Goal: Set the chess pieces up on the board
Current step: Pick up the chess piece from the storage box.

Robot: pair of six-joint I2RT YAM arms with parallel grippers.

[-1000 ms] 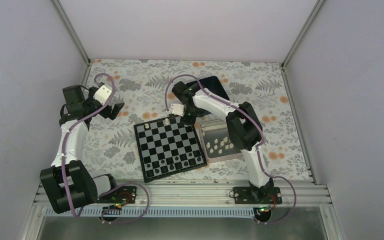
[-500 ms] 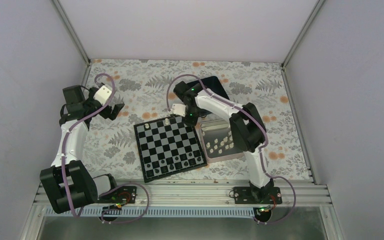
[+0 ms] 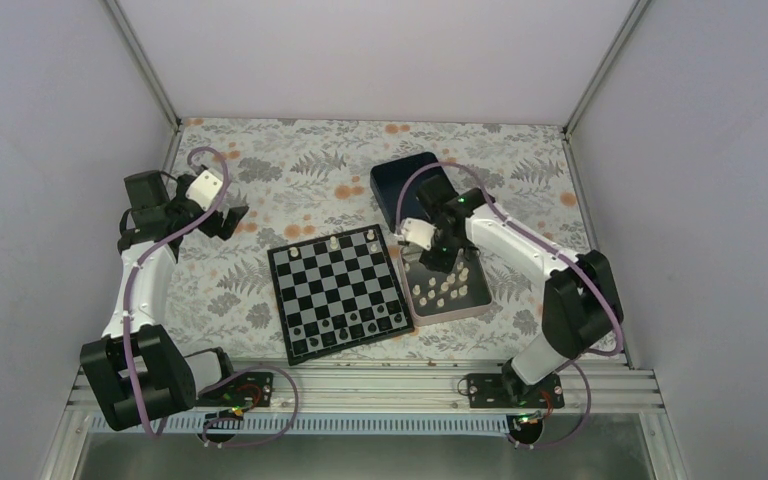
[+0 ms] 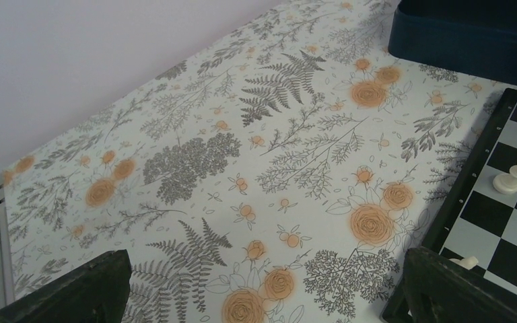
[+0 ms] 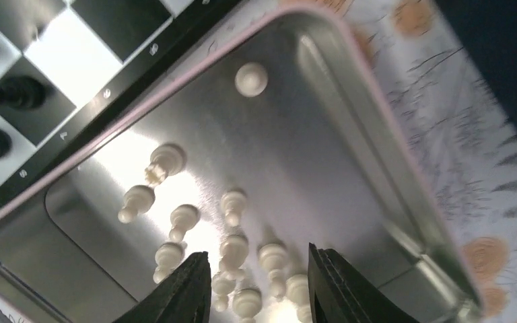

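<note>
In the top view the right gripper [image 3: 439, 261] hides part of the silver tin [image 3: 476, 300], and the small cream chess pieces [image 3: 441, 291] there are mere specks; its wrist view cuts both fingers off at the bottom edge and shows only a corner of the board [image 5: 54, 54] at upper left; the left wrist view cuts the board [image 4: 505, 202] off at the right edge and a dark blue box [image 4: 471, 33] at the top.

A floral cloth [image 3: 290, 170] covers the table between plain pale walls; the board [image 3: 335, 290] lies at centre, the tin touching its right side.

A second ago the right arm reached over the board's upper right corner and hid most of the box [image 3: 400, 180]; now it hangs over the tin, jaws parted and empty above the loose chess pieces [image 5: 232, 249], and a third cream piece [image 3: 373, 235] shows on the board's top row.

The left gripper [image 3: 232, 220] has not moved, at the left of the frame, jaws spread wide on nothing.
</note>
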